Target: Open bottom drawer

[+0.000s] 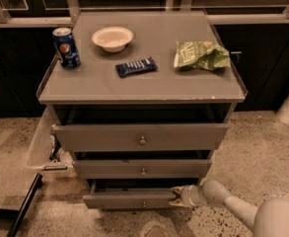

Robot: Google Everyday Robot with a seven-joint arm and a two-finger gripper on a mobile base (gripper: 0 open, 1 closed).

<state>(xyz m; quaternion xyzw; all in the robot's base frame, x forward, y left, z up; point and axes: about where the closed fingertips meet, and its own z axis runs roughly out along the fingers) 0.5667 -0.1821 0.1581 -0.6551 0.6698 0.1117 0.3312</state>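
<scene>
Where the arm (233, 209) reached in low from the right, the gripper (180, 197) sat against the right end of the bottom drawer (129, 200), just above the floor. Whether it was clamped on the panel edge or merely pressed to it could not be told from this angle. The drawer, lowest and slimmest of three, stood partly out, a dark gap showing above its front; its small knob (144, 204) at centre was untouched. Above it the middle drawer (142, 168) and top drawer (141, 137) also stood somewhat out. On the cabinet top (99, 85) were a soda can (66, 47), a bowl (112, 38), a snack bar (136, 66) and a chip bag (201, 55). Risk noted: a pull from one end rather than the centre would likely skew the drawer and bind it. A weak hold might slip off the edge, and a hard tug could shift the cabinet and tip the can.
</scene>
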